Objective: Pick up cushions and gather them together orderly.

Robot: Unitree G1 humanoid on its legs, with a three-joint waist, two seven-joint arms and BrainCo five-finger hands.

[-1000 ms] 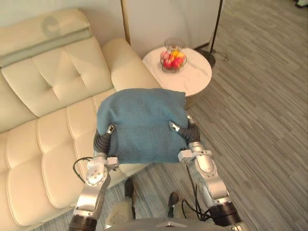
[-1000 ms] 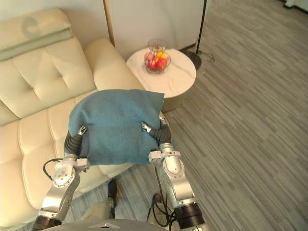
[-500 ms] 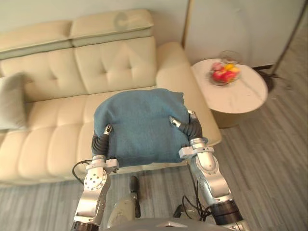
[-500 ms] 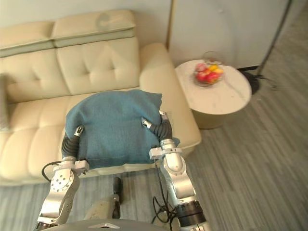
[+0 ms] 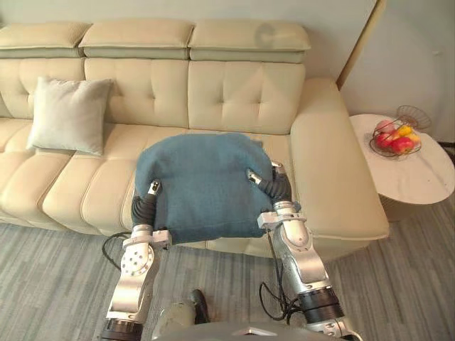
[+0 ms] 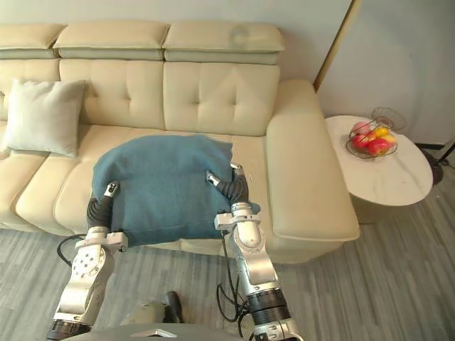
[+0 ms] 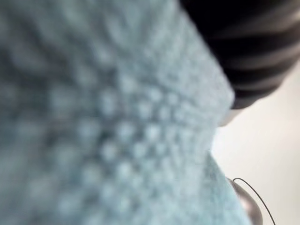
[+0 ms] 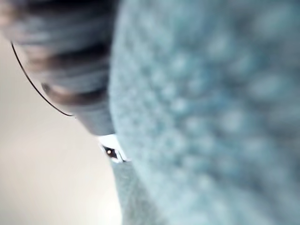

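A blue knitted cushion (image 5: 202,185) is held up in front of me, over the front edge of the cream sofa (image 5: 234,92). My left hand (image 5: 151,189) grips its left side and my right hand (image 5: 254,175) its right side, each with a thumb on top and the fingers hidden beneath. The same blue fabric (image 7: 93,117) lies right against the left wrist camera, and the blue weave (image 8: 211,103) presses close in the right wrist view too. A pale grey cushion (image 5: 70,115) leans upright against the sofa's backrest at the far left.
A round white side table (image 5: 419,181) stands right of the sofa's arm and carries a wire bowl of fruit (image 5: 394,137). Grey striped floor (image 5: 50,284) runs along the sofa's front.
The camera has swung left, so more of the sofa and the grey cushion have come into view and the side table has shifted right. The blue cushion stays held between both hands.
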